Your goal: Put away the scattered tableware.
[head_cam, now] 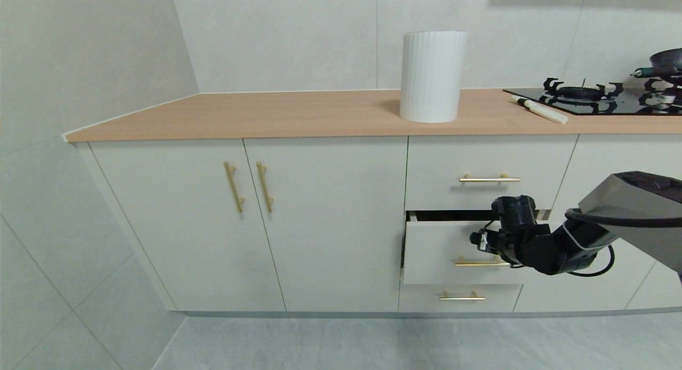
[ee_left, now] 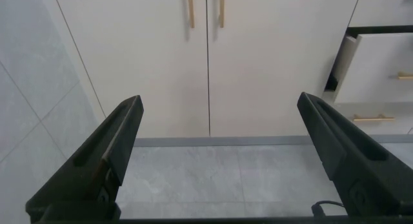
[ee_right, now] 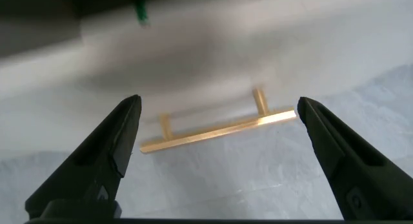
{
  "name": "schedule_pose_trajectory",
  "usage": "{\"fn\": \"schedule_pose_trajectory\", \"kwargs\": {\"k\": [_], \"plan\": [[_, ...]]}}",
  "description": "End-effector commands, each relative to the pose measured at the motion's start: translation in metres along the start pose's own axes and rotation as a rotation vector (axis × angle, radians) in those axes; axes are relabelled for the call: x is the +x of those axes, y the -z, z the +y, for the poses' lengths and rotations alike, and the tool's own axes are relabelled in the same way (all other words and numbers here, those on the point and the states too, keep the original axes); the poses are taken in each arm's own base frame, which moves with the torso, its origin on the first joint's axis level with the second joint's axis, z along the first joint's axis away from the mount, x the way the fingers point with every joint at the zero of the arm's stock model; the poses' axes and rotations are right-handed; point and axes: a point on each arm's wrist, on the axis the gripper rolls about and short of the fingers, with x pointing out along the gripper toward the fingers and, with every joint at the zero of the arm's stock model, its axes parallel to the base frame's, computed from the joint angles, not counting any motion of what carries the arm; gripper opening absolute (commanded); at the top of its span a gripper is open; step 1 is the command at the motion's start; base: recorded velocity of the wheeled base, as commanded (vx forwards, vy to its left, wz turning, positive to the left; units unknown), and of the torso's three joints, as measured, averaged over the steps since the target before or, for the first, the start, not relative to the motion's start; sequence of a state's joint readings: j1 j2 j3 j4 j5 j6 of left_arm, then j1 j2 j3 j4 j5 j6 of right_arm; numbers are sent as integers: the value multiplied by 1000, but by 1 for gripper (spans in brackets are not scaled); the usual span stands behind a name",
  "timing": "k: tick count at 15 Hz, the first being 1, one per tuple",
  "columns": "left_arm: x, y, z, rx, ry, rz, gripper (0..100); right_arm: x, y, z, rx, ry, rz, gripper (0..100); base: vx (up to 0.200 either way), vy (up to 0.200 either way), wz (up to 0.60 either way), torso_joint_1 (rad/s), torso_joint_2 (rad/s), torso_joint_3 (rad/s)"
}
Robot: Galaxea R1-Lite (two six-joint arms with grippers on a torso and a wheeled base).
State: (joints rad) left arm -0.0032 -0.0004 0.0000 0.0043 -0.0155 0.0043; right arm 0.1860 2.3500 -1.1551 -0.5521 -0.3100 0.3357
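My right gripper (head_cam: 478,241) is spread wide and holds nothing. It hovers just before the slim brass bar handle (ee_right: 216,130) of the partly open cream middle drawer (head_cam: 437,252). The bar's long axis runs level, across the gap between my fingers. The long cream-handled utensil (head_cam: 539,110) lies on the wooden countertop (head_cam: 266,114) beside the black hob (head_cam: 597,101), at one o'clock from this hand. My left gripper (ee_left: 219,104), also wide and empty, hangs well off before the cream cupboard doors (ee_left: 258,56).

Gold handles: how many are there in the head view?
5. Left door handle, right door handle, top drawer handle, middle drawer handle (drawer pulled out), bottom drawer handle. The right arm may hide more.
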Motion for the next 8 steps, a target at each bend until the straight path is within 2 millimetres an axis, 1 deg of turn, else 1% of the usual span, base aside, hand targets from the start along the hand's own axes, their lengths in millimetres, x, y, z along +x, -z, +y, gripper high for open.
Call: {"fn": "schedule_pose_trajectory", "kwargs": {"k": [1, 8], "plan": [[0, 0, 0, 0, 0, 1, 100, 7, 4, -1, 1, 5, 7, 100, 0, 0, 0, 0, 0, 0], [0, 0, 0, 0, 0, 1, 100, 27, -10, 0, 139, 27, -61, 100, 0, 0, 0, 0, 0, 0]]}}
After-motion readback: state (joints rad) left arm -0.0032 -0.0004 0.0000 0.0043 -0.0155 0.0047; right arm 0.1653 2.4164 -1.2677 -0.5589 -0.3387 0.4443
